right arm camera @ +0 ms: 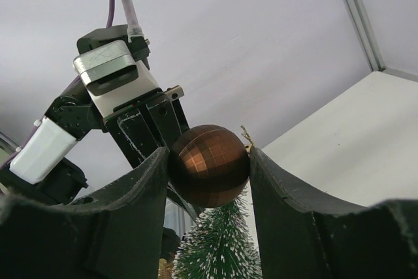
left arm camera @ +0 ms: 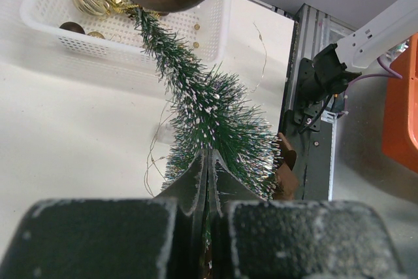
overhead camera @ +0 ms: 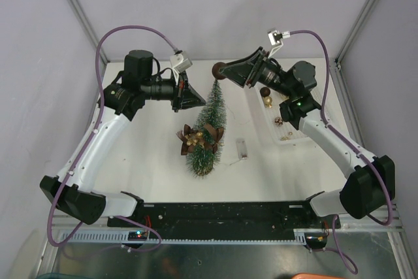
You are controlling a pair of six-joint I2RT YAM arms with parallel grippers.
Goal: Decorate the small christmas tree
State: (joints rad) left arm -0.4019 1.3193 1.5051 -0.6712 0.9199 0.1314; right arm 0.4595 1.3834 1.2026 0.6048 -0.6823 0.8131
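The small christmas tree (overhead camera: pixel 212 112) stands upright in the middle of the table (overhead camera: pixel 144 161), with a brown bow (overhead camera: pixel 210 130) low on it. The right gripper (overhead camera: pixel 221 70) grasps 1 brown faceted bauble (right arm camera: pixel 209 164) just above the treetop. The left gripper (left arm camera: pixel 208 164) is clenched, its tips against the tree's side bristles.

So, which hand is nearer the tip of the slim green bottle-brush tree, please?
Right. The right hand holds a faceted brown bauble at the tree's tip; the left hand pinches bristles lower down.
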